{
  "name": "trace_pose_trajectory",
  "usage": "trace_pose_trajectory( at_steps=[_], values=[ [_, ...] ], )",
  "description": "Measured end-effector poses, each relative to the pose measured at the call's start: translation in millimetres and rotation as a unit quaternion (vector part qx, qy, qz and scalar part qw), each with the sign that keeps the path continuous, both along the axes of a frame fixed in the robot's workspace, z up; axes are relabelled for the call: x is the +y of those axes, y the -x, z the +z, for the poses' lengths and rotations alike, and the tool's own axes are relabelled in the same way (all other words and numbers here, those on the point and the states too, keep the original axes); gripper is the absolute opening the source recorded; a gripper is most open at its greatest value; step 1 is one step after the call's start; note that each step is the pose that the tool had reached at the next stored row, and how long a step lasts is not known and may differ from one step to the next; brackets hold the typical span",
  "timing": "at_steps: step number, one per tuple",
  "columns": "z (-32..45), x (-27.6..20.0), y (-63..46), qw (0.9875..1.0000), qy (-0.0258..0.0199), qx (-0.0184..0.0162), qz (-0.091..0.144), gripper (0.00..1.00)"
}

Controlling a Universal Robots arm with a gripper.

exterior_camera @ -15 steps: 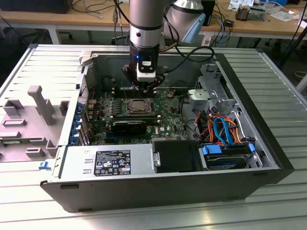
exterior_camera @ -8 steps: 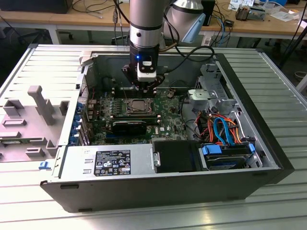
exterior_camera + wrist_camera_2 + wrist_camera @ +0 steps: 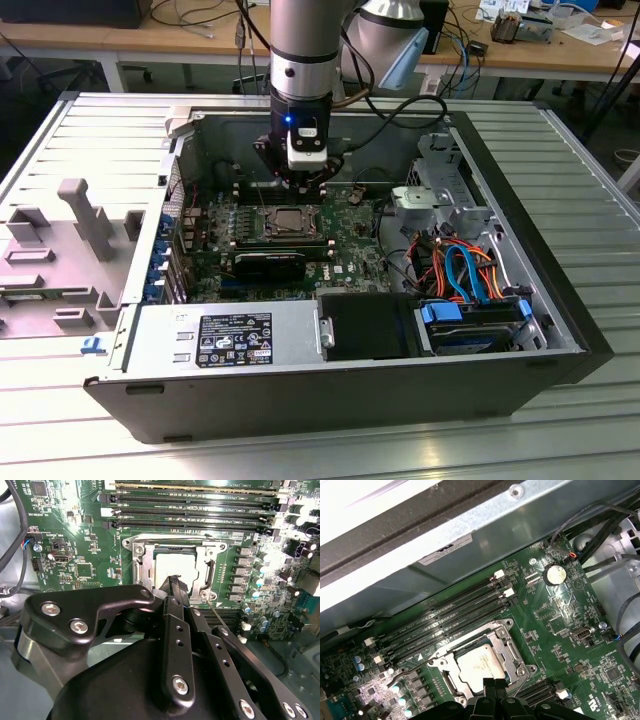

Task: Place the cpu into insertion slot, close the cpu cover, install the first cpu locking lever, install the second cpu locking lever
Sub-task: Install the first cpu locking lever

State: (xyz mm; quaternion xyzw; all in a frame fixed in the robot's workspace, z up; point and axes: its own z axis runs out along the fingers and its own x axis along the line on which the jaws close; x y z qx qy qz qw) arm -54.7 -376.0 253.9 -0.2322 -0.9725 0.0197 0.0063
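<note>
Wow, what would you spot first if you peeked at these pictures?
The big grey robot arm reaches down into the open computer case. Its black gripper hangs over the shiny silver cpu, which sits in its metal frame on the green circuit board.

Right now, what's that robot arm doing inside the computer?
The robot arm reaches down into an open computer case. Its pincer is right at the edge of the insertion slot on the green board. The cpu already sits in the slot, and the silver cpu cover looks folded down around it. The pincer looks shut, with nothing in it that I can see. A thin wire lever sticks out beside the slot.
</note>
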Motion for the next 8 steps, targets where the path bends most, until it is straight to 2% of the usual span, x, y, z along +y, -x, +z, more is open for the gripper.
trace_pose_trajectory(
  at_steps=[8],
  values=[
    [0.0,0.0,0.0,1.0,0.0,0.0,0.008,0.11]
  ],
)
